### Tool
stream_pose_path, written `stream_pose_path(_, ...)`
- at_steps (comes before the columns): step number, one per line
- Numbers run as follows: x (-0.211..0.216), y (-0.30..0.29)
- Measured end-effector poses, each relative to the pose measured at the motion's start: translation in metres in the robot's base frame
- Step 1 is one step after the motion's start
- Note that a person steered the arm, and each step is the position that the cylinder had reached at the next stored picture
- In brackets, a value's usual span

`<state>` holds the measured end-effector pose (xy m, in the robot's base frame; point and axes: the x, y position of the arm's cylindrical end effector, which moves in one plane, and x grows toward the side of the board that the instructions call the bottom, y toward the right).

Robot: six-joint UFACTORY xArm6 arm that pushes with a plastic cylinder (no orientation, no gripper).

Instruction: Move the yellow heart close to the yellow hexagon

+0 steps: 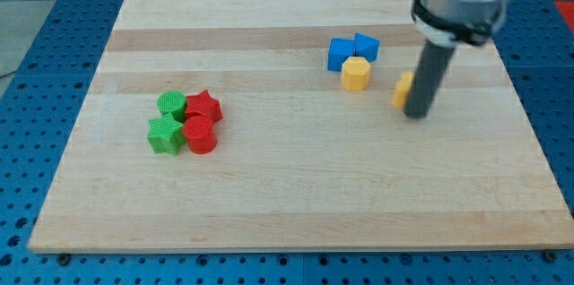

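The yellow hexagon (356, 73) lies on the wooden board at the view's upper right, touching two blue blocks above it. The yellow heart (403, 90) lies to the hexagon's right, a short gap apart, and is mostly hidden behind my rod. My tip (416, 114) rests on the board at the heart's right side, touching or nearly touching it. The arm's grey body hangs above at the view's top right.
A blue block (340, 54) and a second blue block (366, 46) sit just above the hexagon. At the view's left a cluster holds a green cylinder (171, 104), a green star (165, 134), a red star (204, 106) and a red cylinder (200, 134).
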<state>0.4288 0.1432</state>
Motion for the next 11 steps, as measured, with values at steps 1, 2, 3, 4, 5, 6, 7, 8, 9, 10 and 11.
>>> stream_pose_path(1,-0.02,-0.013)
stream_pose_path(2,-0.017,0.001)
stream_pose_path(3,-0.01,0.019)
stream_pose_path(4,-0.024,0.055)
stream_pose_path(5,-0.059,0.055)
stream_pose_path(6,-0.066,0.028)
stream_pose_path(7,-0.066,0.015)
stream_pose_path(8,-0.065,0.017)
stream_pose_path(9,-0.062,0.016)
stream_pose_path(10,-0.062,0.013)
stream_pose_path(11,-0.062,0.01)
